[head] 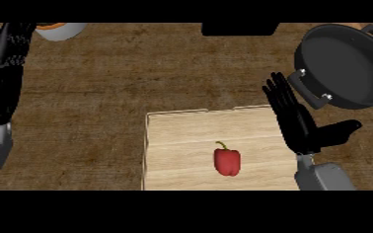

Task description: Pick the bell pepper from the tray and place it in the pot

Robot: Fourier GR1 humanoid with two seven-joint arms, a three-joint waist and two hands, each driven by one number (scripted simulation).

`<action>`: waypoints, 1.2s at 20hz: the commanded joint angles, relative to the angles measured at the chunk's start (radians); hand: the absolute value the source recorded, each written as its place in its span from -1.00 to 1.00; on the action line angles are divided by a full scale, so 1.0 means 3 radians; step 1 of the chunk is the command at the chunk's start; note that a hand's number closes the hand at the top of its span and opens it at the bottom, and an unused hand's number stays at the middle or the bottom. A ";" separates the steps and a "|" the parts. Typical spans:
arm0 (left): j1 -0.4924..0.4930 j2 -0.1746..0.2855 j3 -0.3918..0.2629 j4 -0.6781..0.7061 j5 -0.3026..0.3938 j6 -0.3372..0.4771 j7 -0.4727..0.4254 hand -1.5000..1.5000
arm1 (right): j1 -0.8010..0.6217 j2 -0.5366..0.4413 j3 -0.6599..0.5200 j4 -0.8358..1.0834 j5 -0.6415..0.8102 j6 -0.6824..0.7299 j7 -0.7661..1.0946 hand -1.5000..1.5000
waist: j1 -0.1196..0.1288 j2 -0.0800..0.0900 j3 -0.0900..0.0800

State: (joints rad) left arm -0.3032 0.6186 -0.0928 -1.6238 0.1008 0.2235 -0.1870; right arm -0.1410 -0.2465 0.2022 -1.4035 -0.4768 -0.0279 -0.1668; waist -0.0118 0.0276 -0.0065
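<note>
Fingers (280, 96) of the right hand (299, 126) are straight and spread, holding nothing, over the wooden tray's (182, 128) right edge. The red bell pepper (226, 162) lies on the tray, apart from the hand. The black pot (342, 64) stands on the tabletop (109, 79) near the fingertips.

The brown table (109, 79) bears a pale tray (182, 128) at lower centre, a black pot (342, 64) at upper right and a grey bowl (62, 30) at upper left.
</note>
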 commanded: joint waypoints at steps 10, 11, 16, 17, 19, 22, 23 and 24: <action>0.0101 -0.0775 0.0019 0.0445 0.0710 0.0039 0.0435 0.00 | -0.1443 -0.1753 0.0503 -0.0406 0.1556 0.0984 0.0356 -1.00 | 0.0100 -0.0064 0.0003; 0.0124 -0.0823 -0.0015 0.0377 0.0720 0.0065 0.0479 0.00 | -0.1447 -0.1772 0.0677 -0.0504 0.1698 0.1093 0.0256 -1.00 | 0.0121 -0.0084 0.0011; 0.0076 -0.0854 0.0079 0.0478 0.0741 0.0069 0.0485 0.00 | -0.1464 -0.1889 0.0768 -0.0851 0.1876 0.1425 -0.0269 -1.00 | 0.0036 -0.0096 0.0020; 0.0045 -0.0820 0.0107 0.0480 0.0761 0.0032 0.0533 0.00 | -0.1504 -0.1907 0.0791 -0.0808 0.1999 0.1452 -0.0301 -1.00 | 0.0049 -0.0092 0.0021; 0.0081 -0.0839 0.0156 0.0578 0.0760 0.0008 0.0449 0.00 | -0.1413 -0.1994 0.0867 -0.1197 0.2081 0.1522 -0.0042 -1.00 | 0.0004 -0.0106 0.0018; 0.0053 -0.0902 0.0052 0.0438 0.0647 0.0123 0.0514 0.00 | -0.1684 -0.2095 0.0988 -0.1228 0.2243 0.1842 0.0323 -1.00 | 0.0046 -0.0105 0.0016; 0.0065 -0.0832 0.0140 0.0515 0.0731 0.0004 0.0496 0.00 | -0.1724 -0.2051 0.1109 -0.1313 0.2280 0.1950 0.0467 -1.00 | 0.0052 -0.0102 0.0014; 0.0031 -0.0933 0.0046 0.0413 0.0674 0.0143 0.0631 0.00 | -0.1722 -0.2176 0.1026 -0.1343 0.2212 0.2110 0.0499 -1.00 | 0.0034 -0.0108 0.0017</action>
State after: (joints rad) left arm -0.2828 0.3607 -0.0644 -1.4862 0.3133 0.2456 -0.0298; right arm -0.6194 -0.8608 0.4776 -1.7444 0.1572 0.4994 -0.1049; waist 0.0011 -0.0033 -0.0018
